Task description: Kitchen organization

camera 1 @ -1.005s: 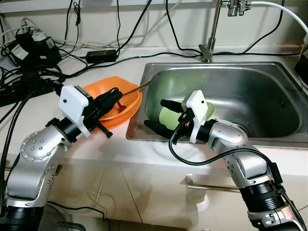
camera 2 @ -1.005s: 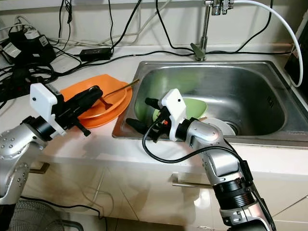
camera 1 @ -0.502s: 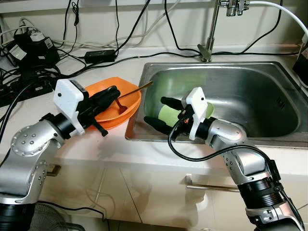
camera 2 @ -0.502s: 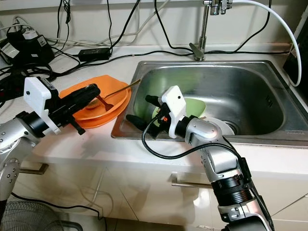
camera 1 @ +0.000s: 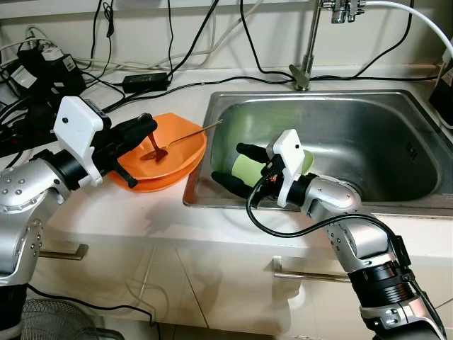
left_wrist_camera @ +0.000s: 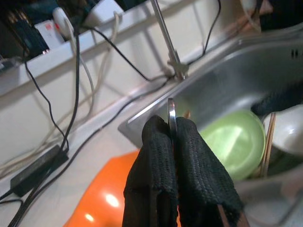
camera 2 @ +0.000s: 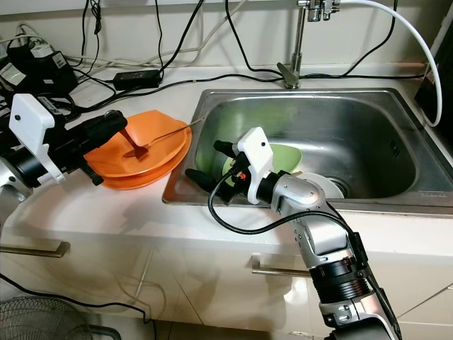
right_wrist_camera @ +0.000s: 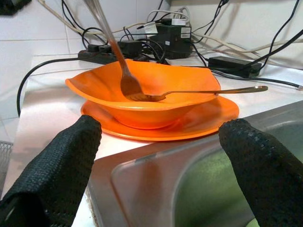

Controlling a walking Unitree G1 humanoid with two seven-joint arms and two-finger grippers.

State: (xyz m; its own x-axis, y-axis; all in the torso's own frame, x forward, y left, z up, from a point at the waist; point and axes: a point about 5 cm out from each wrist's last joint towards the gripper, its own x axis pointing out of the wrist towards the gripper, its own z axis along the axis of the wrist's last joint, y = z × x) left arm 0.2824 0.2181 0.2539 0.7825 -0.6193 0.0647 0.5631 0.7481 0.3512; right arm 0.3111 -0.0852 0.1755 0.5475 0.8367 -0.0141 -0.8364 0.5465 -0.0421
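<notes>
An orange bowl (camera 1: 177, 152) sits on an orange plate (camera 1: 152, 185) on the counter left of the sink (camera 1: 368, 142). My left gripper (camera 1: 145, 127) is shut on the thin handle of a metal fork (camera 1: 152, 147), whose tip hangs down into the bowl. A spoon (camera 1: 192, 134) lies in the bowl, its long handle pointing toward the sink. My right gripper (camera 1: 230, 166) stands open at the sink's front left corner, next to a green bowl (camera 2: 287, 156), facing the orange bowl (right_wrist_camera: 189, 78). Nothing is between its fingers (right_wrist_camera: 57, 165).
A white dish (camera 2: 322, 185) and chopsticks (left_wrist_camera: 267, 142) lie by the green bowl in the sink. The faucet (camera 1: 309, 42) rises behind the sink. Black cables and power adapters (camera 1: 42, 71) crowd the back left of the counter. Cabinet handles (camera 1: 304, 276) sit below the counter edge.
My left arm has drawn back to the left, carrying the held fork from the bowl's right side to its middle. The right arm and green bowl have stayed put.
</notes>
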